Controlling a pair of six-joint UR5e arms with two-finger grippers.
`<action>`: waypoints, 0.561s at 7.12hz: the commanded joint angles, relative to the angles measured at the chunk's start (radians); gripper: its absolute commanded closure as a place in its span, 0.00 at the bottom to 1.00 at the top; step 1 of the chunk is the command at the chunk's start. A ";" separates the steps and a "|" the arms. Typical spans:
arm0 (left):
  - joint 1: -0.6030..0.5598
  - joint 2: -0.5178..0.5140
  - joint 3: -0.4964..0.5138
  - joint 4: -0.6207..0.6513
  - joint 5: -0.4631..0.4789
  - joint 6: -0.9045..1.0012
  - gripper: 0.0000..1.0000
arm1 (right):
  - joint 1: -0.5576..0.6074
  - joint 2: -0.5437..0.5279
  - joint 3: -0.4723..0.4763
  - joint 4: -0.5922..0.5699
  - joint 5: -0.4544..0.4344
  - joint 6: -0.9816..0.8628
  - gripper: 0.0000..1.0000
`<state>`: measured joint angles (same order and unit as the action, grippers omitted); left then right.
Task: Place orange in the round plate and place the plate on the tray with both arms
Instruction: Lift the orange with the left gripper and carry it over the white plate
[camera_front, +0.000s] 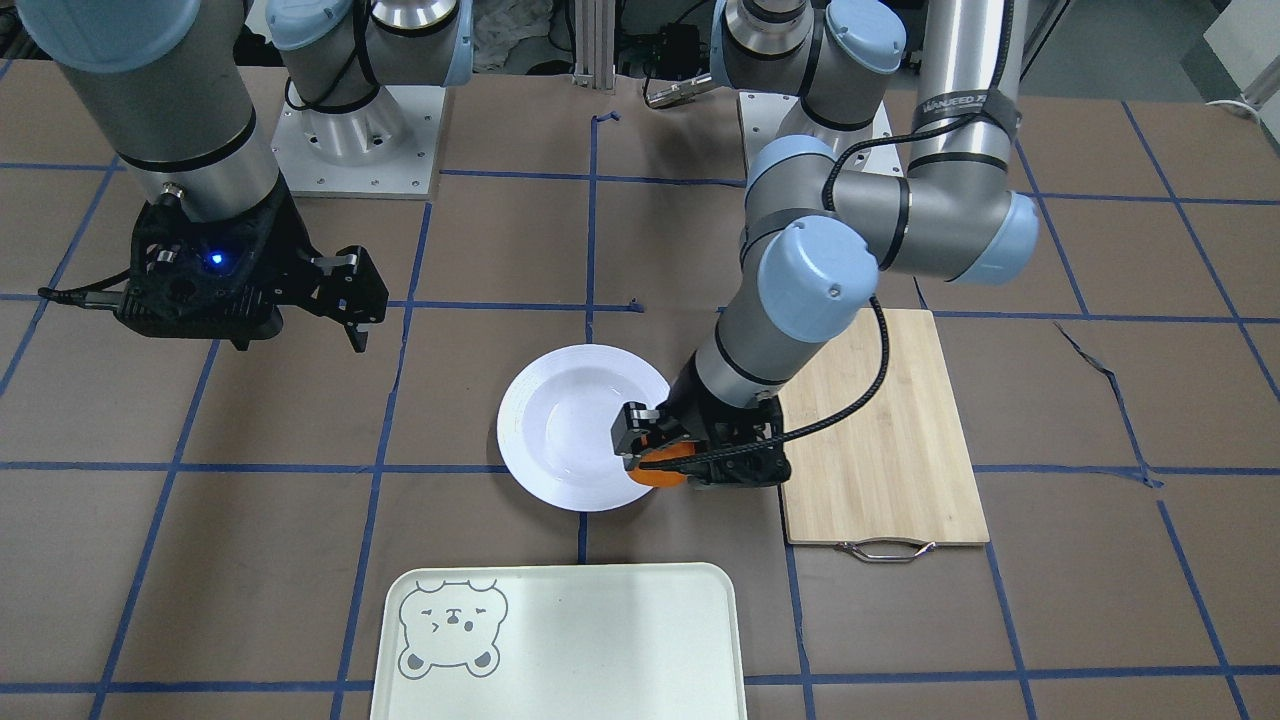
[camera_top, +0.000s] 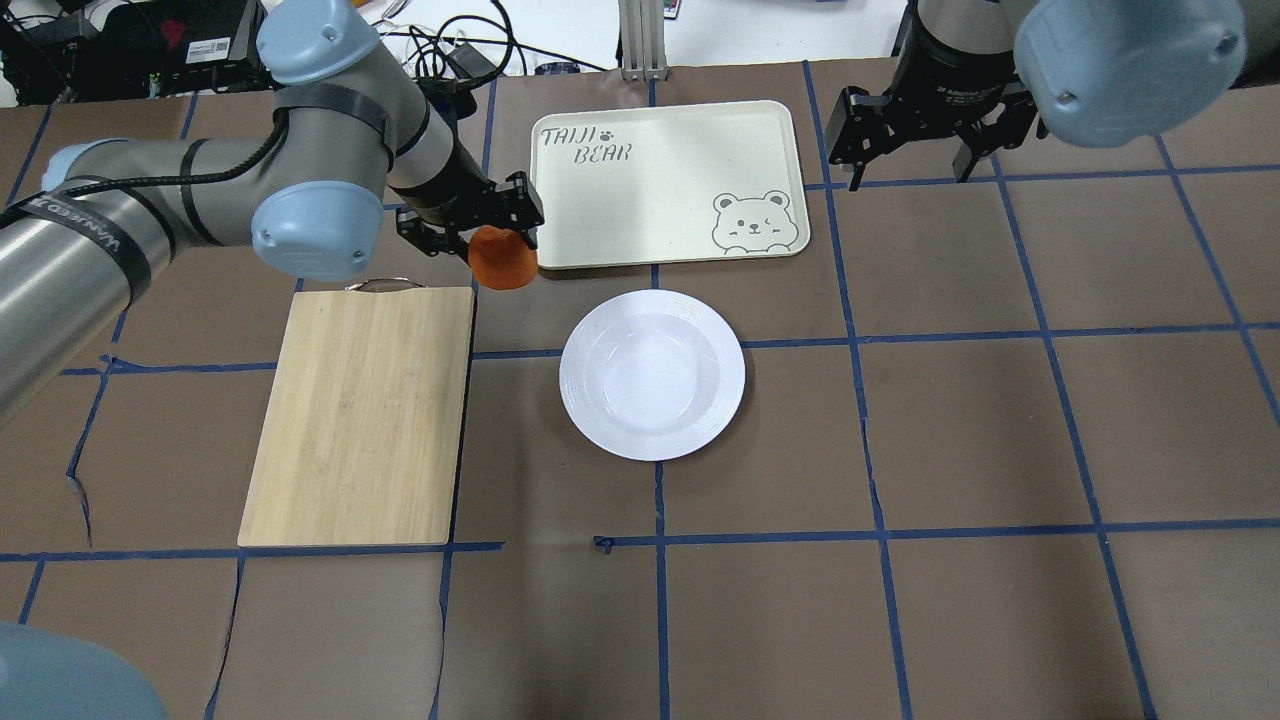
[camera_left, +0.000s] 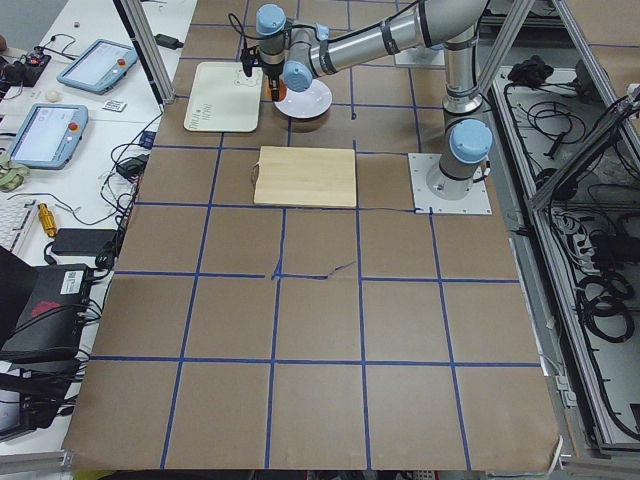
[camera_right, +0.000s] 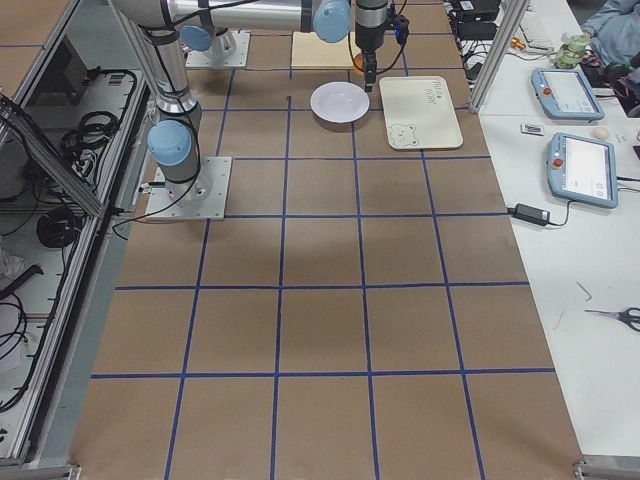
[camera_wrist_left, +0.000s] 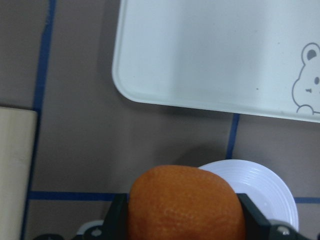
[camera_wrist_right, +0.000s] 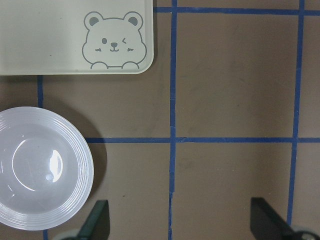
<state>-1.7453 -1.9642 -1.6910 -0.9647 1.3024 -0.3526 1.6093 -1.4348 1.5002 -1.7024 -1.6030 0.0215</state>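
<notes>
On the tray (camera_top: 670, 120) we read "TAIJI BEAR"; the left arm strap (camera_top: 88, 226) reads "WANJEED", further letters unreadable. The left claw (camera_top: 500, 245) clamps the orange (camera_top: 503, 264). The round plate (camera_top: 652, 375) sits just beside and below it, its rim partly hidden in the wrist view. The right claw (camera_top: 910, 172) is spread wide.

The overhead view looks down from behind the robot, with the round plate (camera_top: 652, 374) near its middle. The front-facing view looks steeply down from across the desk (camera_front: 200, 560), nearer, and shares that plate. Both side views look along the desk from far off, the plate small near their top. Each wrist view hangs close above, the plate at its lower edge.
</notes>
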 joint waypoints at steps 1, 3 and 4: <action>-0.060 -0.033 -0.061 0.074 -0.029 -0.089 1.00 | 0.000 0.001 0.000 0.000 0.000 0.000 0.00; -0.086 -0.051 -0.061 0.116 -0.051 -0.163 0.56 | 0.000 0.001 0.000 0.001 0.000 0.000 0.00; -0.088 -0.056 -0.061 0.113 -0.069 -0.161 0.01 | -0.003 0.001 0.000 0.001 0.000 0.000 0.00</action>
<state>-1.8267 -2.0129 -1.7505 -0.8564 1.2513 -0.5041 1.6081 -1.4343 1.5002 -1.7017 -1.6030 0.0215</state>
